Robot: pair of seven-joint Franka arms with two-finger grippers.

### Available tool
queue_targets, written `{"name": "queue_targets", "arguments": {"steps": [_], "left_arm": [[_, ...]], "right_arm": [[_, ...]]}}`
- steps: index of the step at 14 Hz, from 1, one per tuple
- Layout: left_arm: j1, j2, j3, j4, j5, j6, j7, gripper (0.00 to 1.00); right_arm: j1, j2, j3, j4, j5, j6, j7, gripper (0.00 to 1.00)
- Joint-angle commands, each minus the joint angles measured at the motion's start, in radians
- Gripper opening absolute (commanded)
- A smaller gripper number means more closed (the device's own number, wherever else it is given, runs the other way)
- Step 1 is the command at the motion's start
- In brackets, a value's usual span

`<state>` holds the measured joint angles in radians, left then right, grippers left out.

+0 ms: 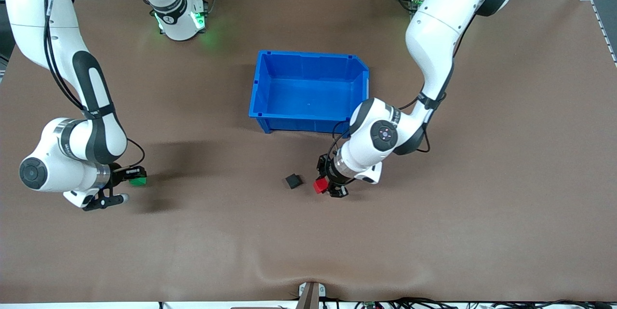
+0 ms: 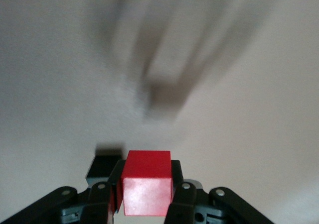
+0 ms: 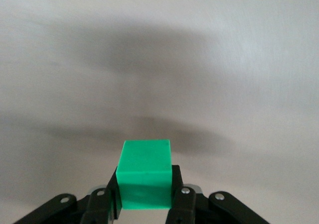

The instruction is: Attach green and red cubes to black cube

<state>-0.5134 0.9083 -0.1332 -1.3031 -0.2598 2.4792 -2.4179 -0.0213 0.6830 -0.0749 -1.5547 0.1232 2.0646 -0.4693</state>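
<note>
The black cube [image 1: 293, 181] lies on the brown table, nearer the front camera than the blue bin. My left gripper [image 1: 322, 185] is shut on the red cube [image 1: 320, 186] and holds it just beside the black cube, toward the left arm's end. In the left wrist view the red cube [image 2: 147, 183] sits between the fingers, with the black cube [image 2: 103, 168] partly hidden by one finger. My right gripper [image 1: 137, 180] is shut on the green cube [image 1: 138, 181] low over the table at the right arm's end. The green cube [image 3: 145, 180] fills the jaws in the right wrist view.
The blue bin [image 1: 308, 91] stands open and empty at the table's middle, close to the left arm's wrist. The table's front edge has a small bracket [image 1: 311, 294] at its middle.
</note>
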Motion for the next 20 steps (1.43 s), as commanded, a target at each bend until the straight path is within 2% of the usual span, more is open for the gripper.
{"name": "queue_targets", "arguments": {"steps": [1, 5, 10, 13, 18, 20], "left_arm": [[-0.040, 0.044, 0.015, 0.033, -0.016, 0.009, -0.026, 0.00], [-0.132, 0.063, 0.090, 0.034, -0.015, 0.003, -0.069, 0.00], [-0.157, 0.089, 0.093, 0.056, -0.015, -0.002, -0.070, 0.00], [-0.172, 0.103, 0.107, 0.071, -0.015, -0.013, -0.067, 0.00], [-0.181, 0.107, 0.107, 0.076, -0.015, -0.006, -0.066, 0.00], [-0.181, 0.138, 0.107, 0.123, -0.015, -0.002, -0.067, 0.00]], "right_arm": [[0.041, -0.003, 0.000, 0.031, 0.010, -0.005, -0.182, 0.00], [0.164, 0.003, 0.000, 0.064, 0.004, 0.009, -0.213, 0.00], [0.274, 0.019, 0.004, 0.090, 0.015, 0.058, -0.272, 0.00], [0.290, 0.043, 0.020, 0.091, 0.019, 0.118, -0.296, 0.00], [0.291, 0.059, 0.060, 0.094, 0.018, 0.123, -0.417, 0.00], [0.296, 0.087, 0.060, 0.119, 0.018, 0.143, -0.475, 0.00]]}}
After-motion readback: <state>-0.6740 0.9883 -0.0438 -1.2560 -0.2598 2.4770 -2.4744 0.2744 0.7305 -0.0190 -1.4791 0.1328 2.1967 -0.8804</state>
